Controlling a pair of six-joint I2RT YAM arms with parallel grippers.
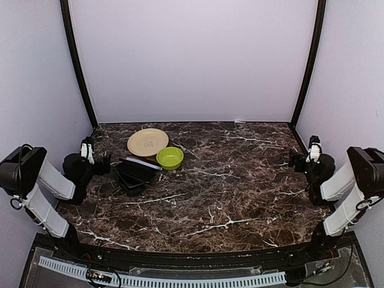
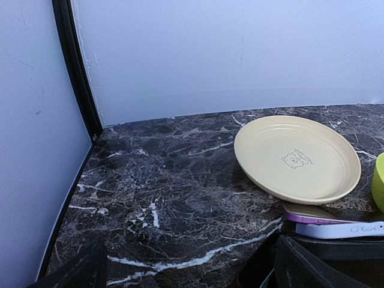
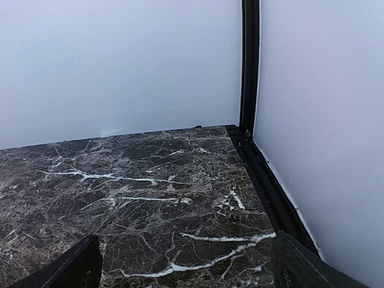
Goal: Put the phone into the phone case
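Note:
A black open holder lies left of centre on the marble table. The pale lavender-blue phone case rests on the holder's far edge. In the left wrist view the case shows edge-on at the lower right, with the holder's dark rim just under it. My left gripper is open and empty, left of the holder; its dark fingers frame bare table. My right gripper is open and empty at the far right, away from the holder; its fingers stand wide apart.
A tan plate and a green bowl sit just behind the holder; the plate fills the right of the left wrist view. A thin purple-edged slab lies by the case. Black corner posts and white walls enclose the table.

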